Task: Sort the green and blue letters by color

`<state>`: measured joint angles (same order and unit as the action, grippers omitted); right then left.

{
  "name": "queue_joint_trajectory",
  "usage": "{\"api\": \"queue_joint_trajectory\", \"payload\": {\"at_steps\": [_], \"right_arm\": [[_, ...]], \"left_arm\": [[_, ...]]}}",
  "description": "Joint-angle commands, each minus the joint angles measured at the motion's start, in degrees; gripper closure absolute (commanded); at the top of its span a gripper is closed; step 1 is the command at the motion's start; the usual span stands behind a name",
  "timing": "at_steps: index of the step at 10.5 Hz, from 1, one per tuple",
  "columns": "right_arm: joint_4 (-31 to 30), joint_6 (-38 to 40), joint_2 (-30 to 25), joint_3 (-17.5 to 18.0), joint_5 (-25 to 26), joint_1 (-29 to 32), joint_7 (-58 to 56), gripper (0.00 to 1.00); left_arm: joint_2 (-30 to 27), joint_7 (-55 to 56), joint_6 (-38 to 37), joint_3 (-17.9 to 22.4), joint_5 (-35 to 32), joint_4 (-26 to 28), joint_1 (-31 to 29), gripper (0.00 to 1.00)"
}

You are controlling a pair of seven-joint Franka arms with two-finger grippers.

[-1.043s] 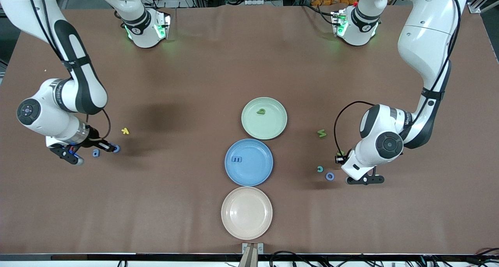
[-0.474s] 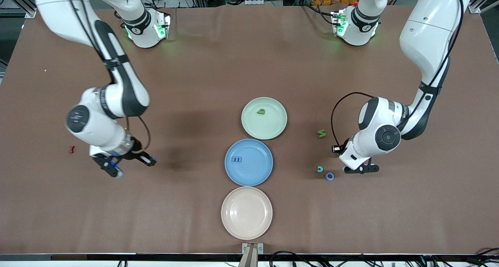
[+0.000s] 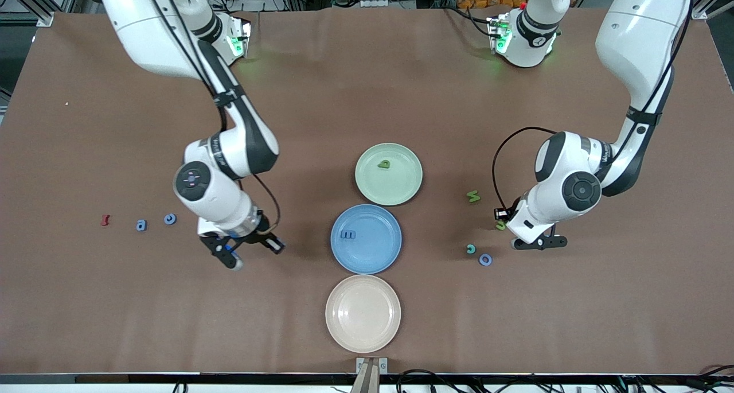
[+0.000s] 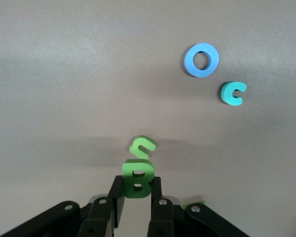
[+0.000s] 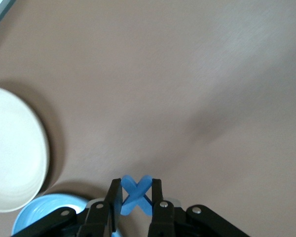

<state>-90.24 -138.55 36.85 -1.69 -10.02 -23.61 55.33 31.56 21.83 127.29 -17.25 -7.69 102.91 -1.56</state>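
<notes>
On the table: 3 plates [image 3: 363, 347]; left pincer [image 4: 136, 197] grips green B [image 4: 137, 178], right pincer [image 5: 136, 200] blue X [image 5: 135, 194].

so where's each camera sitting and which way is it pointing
Front view: high across the table, facing both arms; shows the green plate, blue plate and most of both arms.
Left wrist view: on the left arm's wrist, looking down past the left gripper shut on a green B.
Right wrist view: on the right arm's wrist, looking down past the right gripper shut on a blue X.
Shared: front and left wrist views both show the periwinkle ring.
</notes>
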Motion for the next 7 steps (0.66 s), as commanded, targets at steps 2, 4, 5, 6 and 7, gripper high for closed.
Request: {"api": "queue_joint_trajectory", "payload": {"at_steps": [2,4,5,6,7], "right_arm": [[5.77,-2.58,4.27,-0.95,-1.15,-7.31,6.7,0.92],[8.57,-7.59,7.43,-1.04,-1.15,-11.18,10.39,0.92],[9.02,-9.35,8.4,-1.04,-1.15,-12.5,10.76,0.92],[9.2,-11.02,9.37,-1.04,-1.15,-13.65,10.94,0.9],[9.2,-12.0,9.81,-1.04,-1.15,-14.18,11.37,0.76]], "left_arm": [[-4.4,4.96,-4.68,-1.99,1.53,2.12,0.84,1.0],[-4.05,10.58,-4.86,-2.53,1.53,2.12,4.52,1.0],[-4.14,13.3,-4.86,-2.53,1.53,2.03,6.2,1.0],[-4.05,16.11,-4.86,-2.62,1.53,1.77,8.04,1.0],[-3.44,18.23,-4.86,-2.96,1.88,0.81,9.97,1.0]]}}
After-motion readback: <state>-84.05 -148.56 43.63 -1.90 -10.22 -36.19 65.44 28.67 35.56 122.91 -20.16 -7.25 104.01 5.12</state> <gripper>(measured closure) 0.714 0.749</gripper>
